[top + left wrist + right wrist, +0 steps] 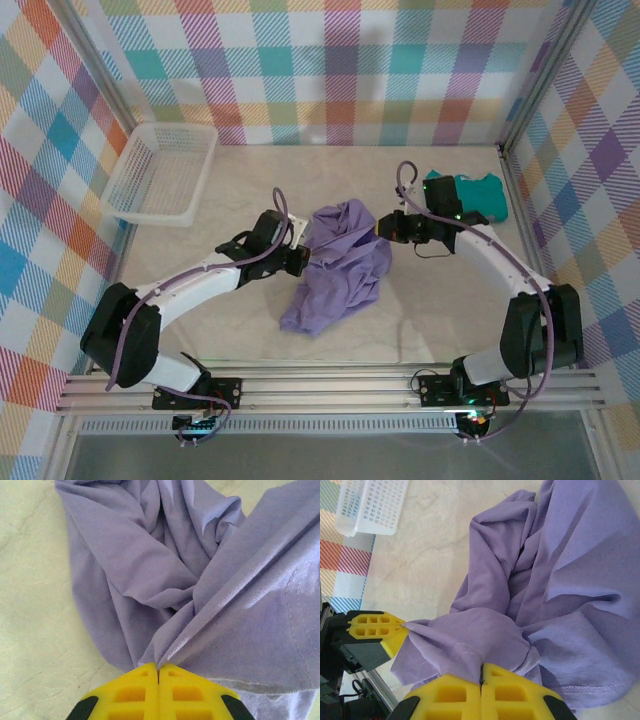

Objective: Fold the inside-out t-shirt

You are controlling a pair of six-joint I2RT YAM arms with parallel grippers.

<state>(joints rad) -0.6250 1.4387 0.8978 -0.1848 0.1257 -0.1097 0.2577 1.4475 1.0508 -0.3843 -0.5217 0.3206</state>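
My left gripper (pixel 158 669) is pressed together, its yellow fingertips meeting with a ridge of lavender cloth pinched between them; the fabric runs away from the tips in tight creases. My right gripper (pixel 481 667) is likewise closed, its fingers nipping a bunched fold of the same cloth, with a stitched hem lying just beside them to the right. In my right wrist view I can see the yellow finger of my other gripper at the left, a point of fabric drawn to its tip.

What I hold is the inside-out t-shirt (pixel 338 265). It is a crumpled heap, not spread flat: deep folds and gathers run through it, and seam stitching shows on the outer face. It lies in the middle of the table between my two arms, its upper part drawn between my two grippers and a lower lobe trailing toward my bases.

The table (pixel 450 300) is a pale cream surface with a faint marbled pattern. At its far left corner stands a white plastic basket (pixel 160 170) with slotted walls, well apart from the shirt. At the far right lies a small teal garment (pixel 475 195), behind my right arm. Walls (pixel 320 70) of bright multicoloured plaid close in the table on three sides.
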